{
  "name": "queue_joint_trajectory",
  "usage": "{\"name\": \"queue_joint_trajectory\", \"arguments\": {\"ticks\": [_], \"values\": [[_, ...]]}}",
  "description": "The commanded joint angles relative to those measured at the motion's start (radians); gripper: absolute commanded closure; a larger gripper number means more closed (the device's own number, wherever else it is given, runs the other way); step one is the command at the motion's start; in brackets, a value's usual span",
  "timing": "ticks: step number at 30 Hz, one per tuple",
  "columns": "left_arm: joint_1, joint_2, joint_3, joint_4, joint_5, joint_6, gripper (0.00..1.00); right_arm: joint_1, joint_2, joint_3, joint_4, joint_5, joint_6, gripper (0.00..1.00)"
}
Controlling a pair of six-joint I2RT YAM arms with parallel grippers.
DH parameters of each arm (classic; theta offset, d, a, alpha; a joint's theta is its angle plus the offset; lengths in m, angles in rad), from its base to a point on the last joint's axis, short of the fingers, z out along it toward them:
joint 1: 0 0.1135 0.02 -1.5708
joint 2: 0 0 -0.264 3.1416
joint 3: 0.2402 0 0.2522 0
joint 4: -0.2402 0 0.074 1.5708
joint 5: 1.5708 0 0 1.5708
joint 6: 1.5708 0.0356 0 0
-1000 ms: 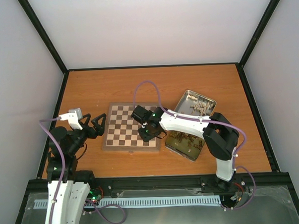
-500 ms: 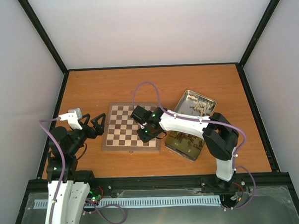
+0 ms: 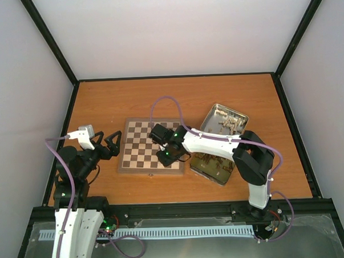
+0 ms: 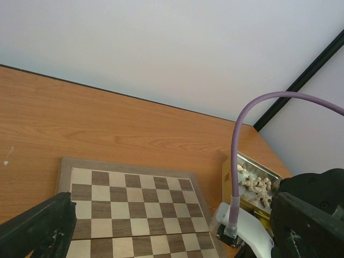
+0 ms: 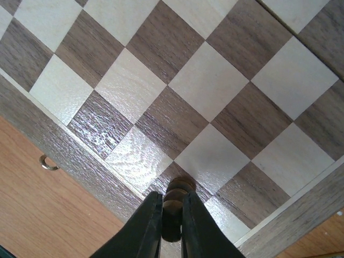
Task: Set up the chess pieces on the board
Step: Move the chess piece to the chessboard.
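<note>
Right hand [image 5: 172,198] pinching dark chess piece [image 5: 173,217], seemingly touching board [image 5: 177,97]

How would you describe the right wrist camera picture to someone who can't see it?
The right hand pinches a dark chess piece upright, close to a corner of the checkered board. A small metal clasp sits at the board's edge, beside the orange-brown table.

A chessboard [image 3: 139,146] is laid flat on the orange-brown wooden table [image 3: 131,99], a little left of its middle. An open metal tin [image 3: 212,117] is set askew on the tabletop, just beside the chessboard's right edge.
</note>
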Motion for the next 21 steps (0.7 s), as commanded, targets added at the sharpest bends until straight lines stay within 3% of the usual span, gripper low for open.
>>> {"name": "queue_joint_trajectory", "arguments": {"ticks": [1,21], "values": [[0.006,-0.012,0.013,0.0,-0.002,-0.004,0.0,0.018,0.012,-0.022,-0.026,0.007,0.006,0.86],[0.008,-0.013,0.014,-0.002,-0.002,-0.005,0.0,0.017,-0.036,-0.027,-0.009,0.004,0.029,0.83]]}}
